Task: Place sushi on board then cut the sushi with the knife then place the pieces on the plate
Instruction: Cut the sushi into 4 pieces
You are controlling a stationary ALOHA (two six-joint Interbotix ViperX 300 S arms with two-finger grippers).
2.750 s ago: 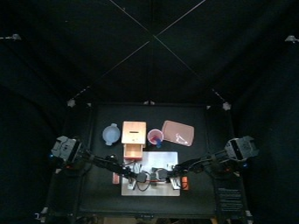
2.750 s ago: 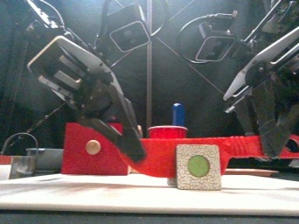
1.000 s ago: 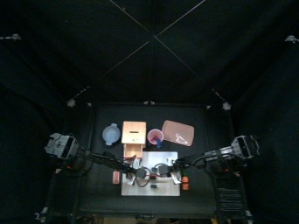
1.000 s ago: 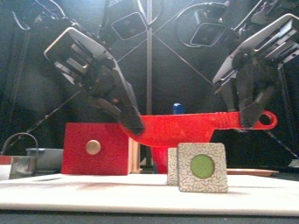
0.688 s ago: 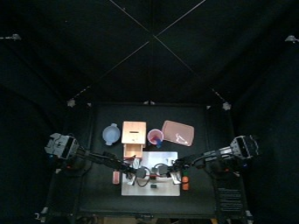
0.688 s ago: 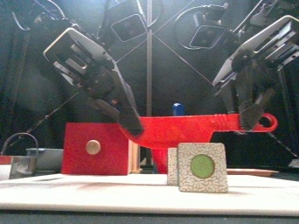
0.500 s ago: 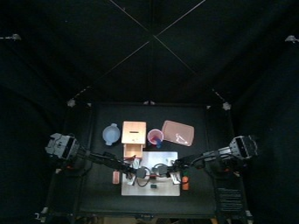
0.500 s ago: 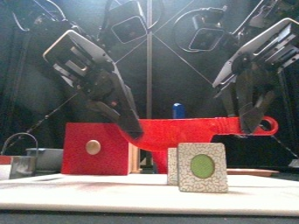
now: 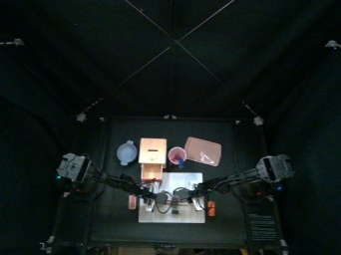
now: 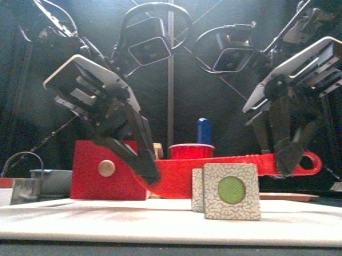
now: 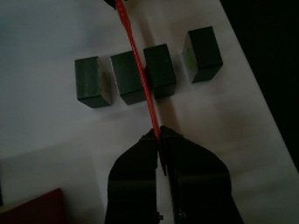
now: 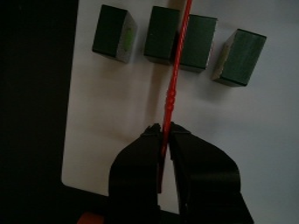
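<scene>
Red plastic toy knife [image 11: 138, 61] has dropped, left claw [image 11: 159, 144] and right claw [image 12: 165, 140] clamped on it (one per end), over dark green sushi blocks [image 11: 160, 68] at six o'clock.

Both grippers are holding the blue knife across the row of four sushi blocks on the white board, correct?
Not quite: the knife that the left gripper and the right gripper hold is red, as the front view shows. The blue knife stands in the red cup behind. The rest holds: four sushi blocks in a row on the white board.
</scene>
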